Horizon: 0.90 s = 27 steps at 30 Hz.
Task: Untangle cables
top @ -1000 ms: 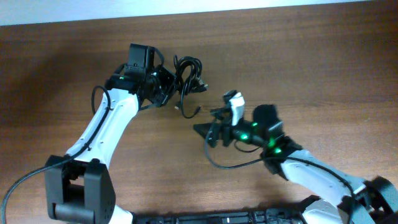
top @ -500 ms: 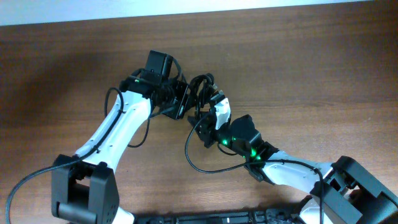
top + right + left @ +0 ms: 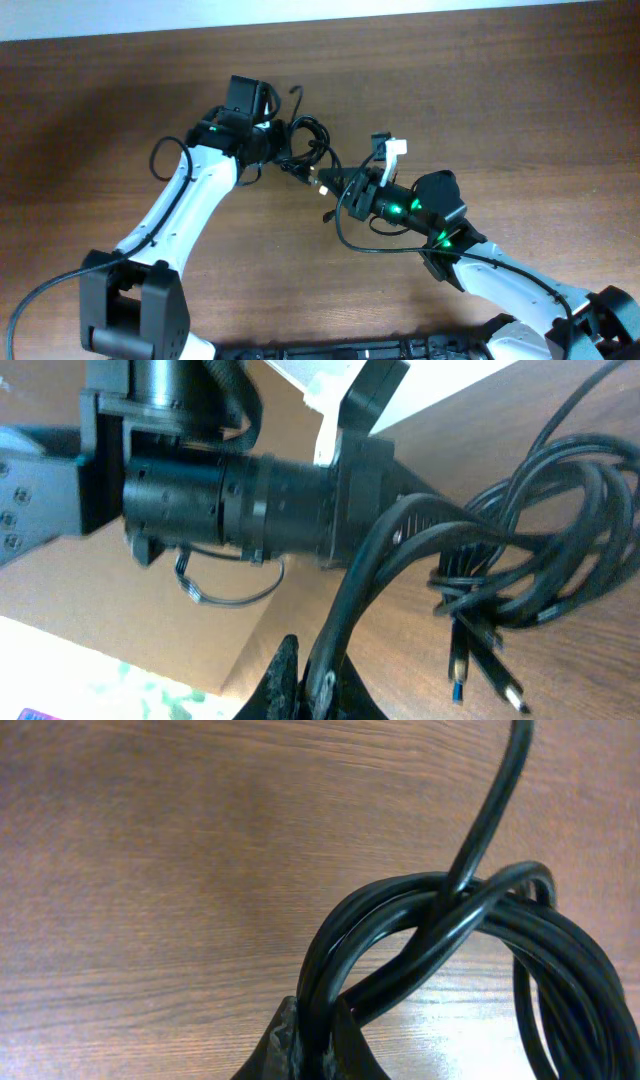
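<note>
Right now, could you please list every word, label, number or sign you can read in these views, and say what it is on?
None can be read.
The cables and the table show no print.
A coloured patch at the bottom-left corner of the right wrist view is too blurred to read.

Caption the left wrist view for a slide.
Left gripper pinching a looped bundle of black cables, wooden table behind.

The cables point(image 3: 570, 955) run off the left wrist view's top and right edges (left gripper point(image 3: 313, 1050) mostly cropped).
</note>
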{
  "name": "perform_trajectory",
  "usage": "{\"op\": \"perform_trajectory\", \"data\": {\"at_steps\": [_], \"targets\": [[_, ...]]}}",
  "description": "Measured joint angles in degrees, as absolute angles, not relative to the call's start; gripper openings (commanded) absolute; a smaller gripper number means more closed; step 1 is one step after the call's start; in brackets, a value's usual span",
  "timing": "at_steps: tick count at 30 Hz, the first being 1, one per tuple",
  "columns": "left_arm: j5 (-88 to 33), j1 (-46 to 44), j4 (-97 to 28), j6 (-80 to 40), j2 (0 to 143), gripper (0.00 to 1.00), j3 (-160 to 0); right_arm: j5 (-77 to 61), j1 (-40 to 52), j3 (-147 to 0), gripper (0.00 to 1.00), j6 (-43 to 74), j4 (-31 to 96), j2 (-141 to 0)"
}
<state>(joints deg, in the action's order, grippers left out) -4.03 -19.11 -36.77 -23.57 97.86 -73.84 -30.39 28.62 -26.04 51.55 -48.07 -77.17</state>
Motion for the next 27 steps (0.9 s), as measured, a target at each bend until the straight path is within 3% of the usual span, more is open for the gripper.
{"op": "perform_trajectory", "data": {"at_steps": [6,9,14,21,22,23,24,27], "targets": [[-2.5,-26.35,-33.56,-18.35,97.69,0.0,-73.84,-19.51,28.42,-26.15,0.04,53.36,-39.99,-76.86],[-3.53,-28.84,-33.52,-9.43,93.67,0.0,-73.84,-12.69,28.4,-26.15,0.04,53.63,-35.75,-76.86],[-21.58,-29.28,-36.36,13.28,92.73,0.0,-73.84,-8.14,28.4,-26.15,0.04,53.8,-34.92,-76.86],[-37.08,-23.03,-30.98,6.9,92.71,0.0,-73.82,-7.77,29.08,-26.15,0.05,53.78,-37.15,-80.42],[-40.8,-21.71,-30.57,6.07,92.71,0.0,-73.82,-8.05,29.15,-26.13,0.34,53.82,-39.18,-80.53],[-46.98,-20.95,-29.91,5.32,92.71,0.0,-73.82,-8.82,29.12,-26.09,0.8,53.87,-41.95,-80.64],[-50.35,-20.75,-29.78,5.04,92.68,0.0,-73.82,-9.47,29.12,-26.04,0.99,53.69,-43.38,-80.68],[-53.89,-15.27,-29.89,4.86,92.58,0.0,-73.82,-22.15,23.09,-26.06,0.99,52.29,-43.72,-80.34]]}}
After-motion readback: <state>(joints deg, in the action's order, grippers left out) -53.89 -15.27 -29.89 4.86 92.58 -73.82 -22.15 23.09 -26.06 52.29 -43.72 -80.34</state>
